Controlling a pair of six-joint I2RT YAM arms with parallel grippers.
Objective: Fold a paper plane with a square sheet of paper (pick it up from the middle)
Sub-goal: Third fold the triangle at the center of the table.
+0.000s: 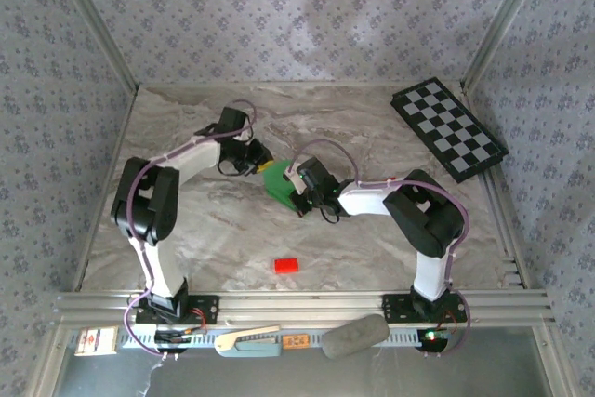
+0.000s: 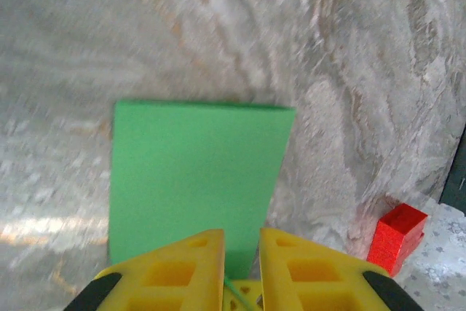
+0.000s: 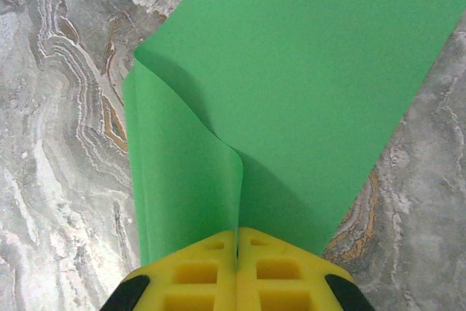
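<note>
Mid-surface, well to the left of the black-and-white checkerboard (image 1: 449,129) and nearer the arms than it, the bright green square sheet of paper (image 1: 276,179) sits between two robot arms at work on a paper plane. The right jaws are pressed fully together on a raised curl of the sheet, their yellow fingers (image 3: 196,274) pinching the spot where one flap bows up off the rest. The left jaws stand a narrow crack apart on the side of the sheet away from the checkerboard, with green showing in the gap; they do not look clamped on it. No dart shape shows yet, so this reads as an early fold. The next move likely calls for carrying the lifted flap across, squaring its edge and pressing a flat crease without dragging the sheet. A small red rectangular block (image 1: 286,265) lies well apart from the checkerboard, closer to the arm bases. The surface (image 1: 232,230) is grey-veined and marble-patterned, walled by pale floral-print panels (image 1: 279,16) in a metal frame.
</note>
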